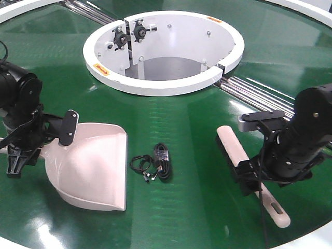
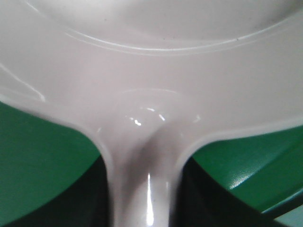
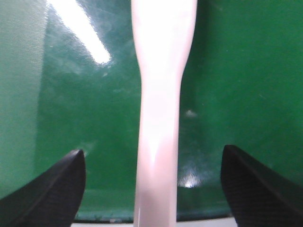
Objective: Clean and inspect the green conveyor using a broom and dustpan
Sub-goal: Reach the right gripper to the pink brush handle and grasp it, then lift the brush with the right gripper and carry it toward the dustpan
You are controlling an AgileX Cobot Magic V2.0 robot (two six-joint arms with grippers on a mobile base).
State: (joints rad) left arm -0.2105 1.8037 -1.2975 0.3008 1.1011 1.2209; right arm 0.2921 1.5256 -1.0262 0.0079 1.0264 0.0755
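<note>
End effector on your right (image 3: 151, 158) is spread wide, with one black finger (image 3: 52, 184) on each side of the broom (image 1: 232, 144) handle, neither touching it. That broom lies flat on the green conveyor (image 1: 197, 212), near right, with its slotted end toward the near edge. Your left end effector (image 1: 42, 148) sits at the back of the dustpan (image 1: 98, 166), near left, mouth facing right. I can't tell whether it's clamped on the handle. A tangle of black cable (image 1: 158, 167) lies between the two, and the white ring (image 1: 155, 85) is farther back.
</note>
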